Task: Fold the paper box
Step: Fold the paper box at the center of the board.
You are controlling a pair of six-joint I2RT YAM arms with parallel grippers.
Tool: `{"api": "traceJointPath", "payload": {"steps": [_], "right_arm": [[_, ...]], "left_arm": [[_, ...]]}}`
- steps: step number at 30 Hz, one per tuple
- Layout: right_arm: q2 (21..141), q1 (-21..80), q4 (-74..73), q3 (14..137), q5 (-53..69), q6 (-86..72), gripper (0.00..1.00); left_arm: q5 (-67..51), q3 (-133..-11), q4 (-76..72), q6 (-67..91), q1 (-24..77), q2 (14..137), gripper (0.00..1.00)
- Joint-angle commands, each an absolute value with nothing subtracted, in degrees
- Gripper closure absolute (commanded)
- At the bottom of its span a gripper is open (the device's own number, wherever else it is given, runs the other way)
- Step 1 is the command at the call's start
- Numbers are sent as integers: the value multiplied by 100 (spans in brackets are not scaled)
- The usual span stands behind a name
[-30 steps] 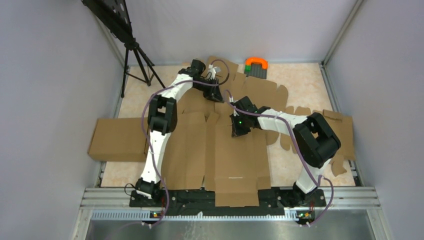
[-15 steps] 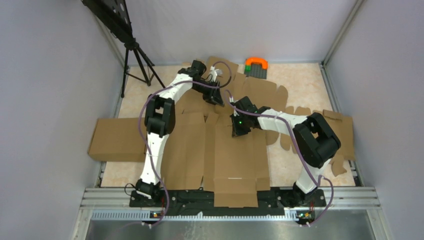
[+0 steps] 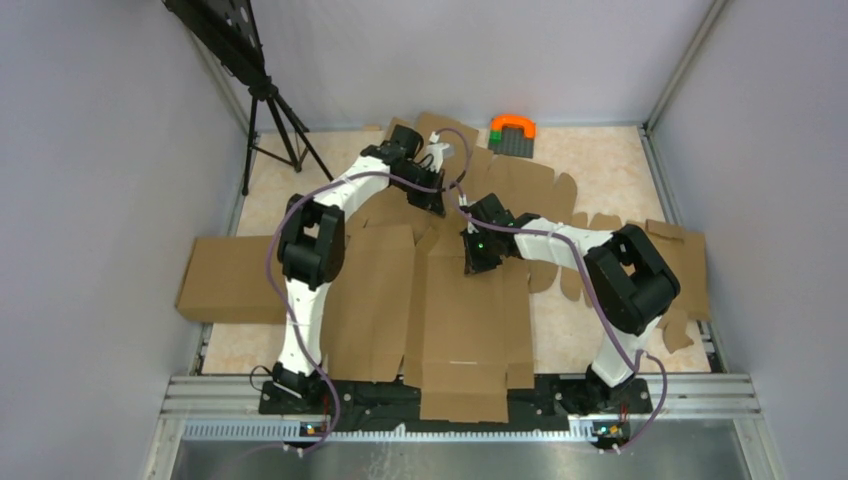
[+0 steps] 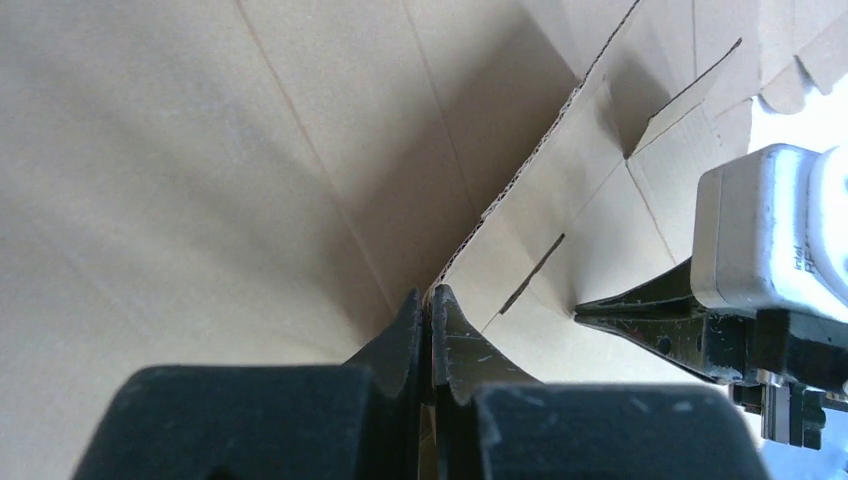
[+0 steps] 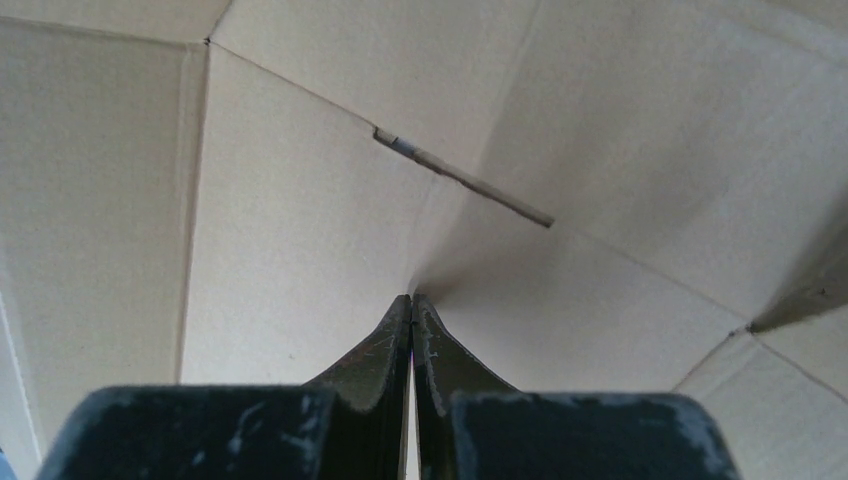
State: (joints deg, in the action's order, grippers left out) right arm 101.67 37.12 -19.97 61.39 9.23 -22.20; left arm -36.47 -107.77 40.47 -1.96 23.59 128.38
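Beige table (image 3: 610, 165) carries the paper box (image 3: 465, 310), mostly flat at its middle. Left gripper (image 4: 430, 293) pinches a raised flap edge; right gripper (image 5: 411, 298) is closed, empty, tips on the sheet. Free table lies far right.

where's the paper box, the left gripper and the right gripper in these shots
paper box (image 3: 470, 320): top view, on its flat middle panel
left gripper (image 4: 430, 293): left wrist view, between its closed fingertips
right gripper (image 5: 411, 298): right wrist view, between its closed fingertips
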Motion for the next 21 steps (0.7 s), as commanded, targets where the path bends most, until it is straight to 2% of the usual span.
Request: {"api": "traceJointPath", "payload": {"steps": [1, 9, 15, 21], "right_arm": [[10186, 3788, -1988, 6245, 855, -2190, 99], [9788, 3788, -2112, 6313, 947, -2142, 98], [9448, 3787, -2433, 6259, 764, -2070, 97], [9006, 3594, -3098, 6490, 205, -1716, 86]], "left_arm": [[-2840, -10158, 3514, -157, 2477, 12014, 100], [-1939, -8663, 1730, 158, 2478, 11009, 100], [-1432, -9094, 1814, 168, 2433, 11321, 100], [-1575, -8839, 1551, 217, 2443, 11186, 100]]}}
